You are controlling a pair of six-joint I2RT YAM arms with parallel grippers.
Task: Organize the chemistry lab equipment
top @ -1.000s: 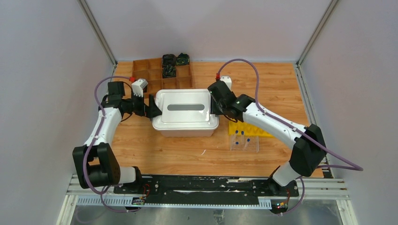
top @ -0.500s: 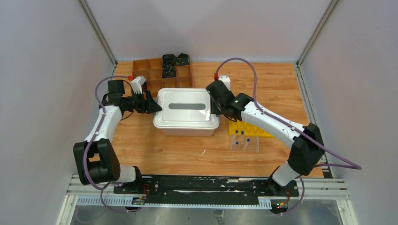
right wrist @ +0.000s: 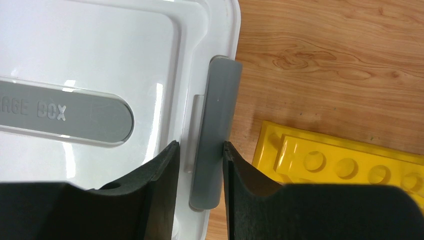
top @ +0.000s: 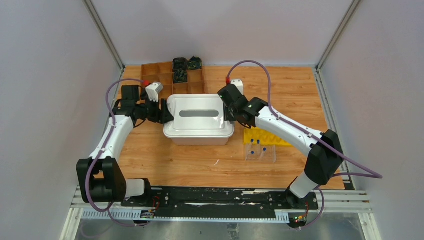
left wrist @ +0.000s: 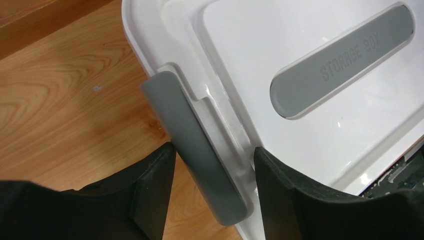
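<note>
A yellow holed tube rack (top: 262,138) lies right of the bin, also in the right wrist view (right wrist: 350,161). In front of it a clear tray (top: 260,153) holds blue-capped tubes. A small white wire piece (top: 216,162) lies on the table in front of the bin. Beaker, funnel and rod are out of view. My left gripper (top: 163,114) (left wrist: 214,152) is open and straddles the bin's left grey latch (left wrist: 192,145). My right gripper (top: 230,113) (right wrist: 201,147) is shut on the right grey latch (right wrist: 216,130) and the lid's rim.
The large bin with a white lid (top: 198,120) stands mid-table between both grippers. A brown compartment box (top: 172,80) with dark items sits behind it at the back. Grey walls close in both sides.
My left gripper has swung from beside the bin's left side onto its left latch and narrowed. My right gripper has stayed on the right latch.
</note>
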